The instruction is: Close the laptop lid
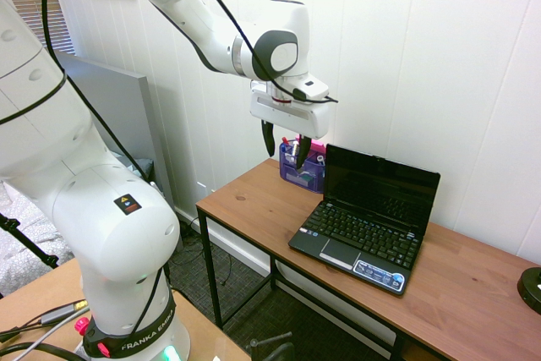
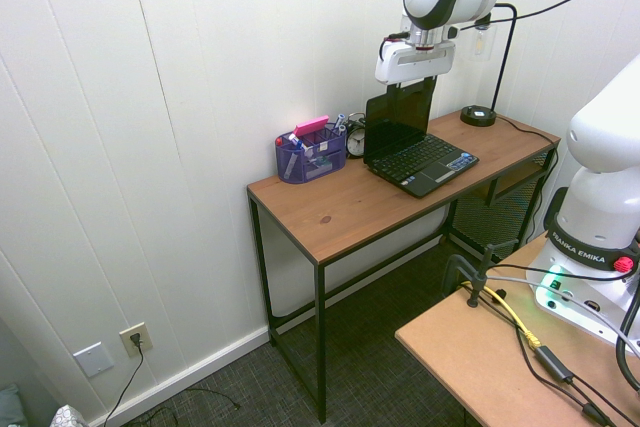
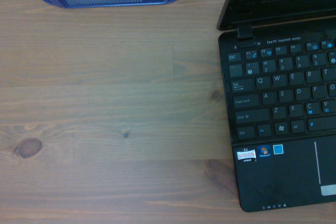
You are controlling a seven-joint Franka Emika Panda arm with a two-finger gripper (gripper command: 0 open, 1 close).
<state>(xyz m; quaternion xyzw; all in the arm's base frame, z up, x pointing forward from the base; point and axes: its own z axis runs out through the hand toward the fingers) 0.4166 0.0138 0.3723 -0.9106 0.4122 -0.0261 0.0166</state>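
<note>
Laptop lid [image 1: 379, 188] is up, tilted back a bit past vertical, dark screen facing the keyboard base [image 1: 359, 243]. Base sits flat on the wood worktop [image 1: 469, 293], set toward the wall. I count 3 small stickers in the wrist view on the palm rest, left of the touchpad, plus 1 larger blue-and-white one on the other side of the touchpad in the first exterior view.

My claw [image 1: 286, 144] is apart, 2 dark fingers pointing down, nothing between them. It hangs above the worktop, higher than the base. Wrist view gives me bare wood, the ESC side of the keyboard and the lower corner of the lid.

Purple mesh organizer [image 2: 311, 154] stands on the worktop on the ESC-key side of the laptop, with pens and a pink item [image 2: 312, 125] in or on top. Round clock [image 2: 356, 141] between organizer and laptop, partly hidden. Black lamp [image 2: 478, 116] on the far side of the laptop, round base down on the worktop, cable running off it. Blank white plate and 1 plugged-in outlet [image 2: 135, 339] low on the wall.
</note>
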